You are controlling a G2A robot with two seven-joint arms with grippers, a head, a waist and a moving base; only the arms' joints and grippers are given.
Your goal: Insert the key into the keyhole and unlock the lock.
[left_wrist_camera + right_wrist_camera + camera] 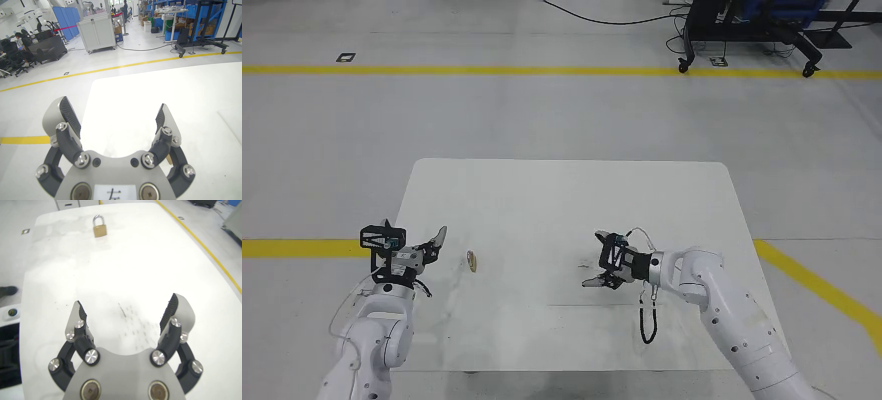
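A brass padlock (472, 262) with a silver shackle lies on the left part of the white table (572, 200); across the table from my right gripper it appears as the padlock (99, 228). My left gripper (422, 245) hovers just left of it, open and empty, its ribbed pads (70, 113) spread wide over the table's left edge. My right gripper (595, 260) is near the table's middle, open and empty. A thin grey sliver (122, 310), which looks like the key, lies flat on the table just ahead of the right gripper (126, 299), between its fingers' line.
A black cable loop (647, 320) hangs from the right forearm over the table. The table's front edge runs close under both arms. A yellow floor line (542, 70) and a black wheeled frame (742, 30) lie well beyond the table.
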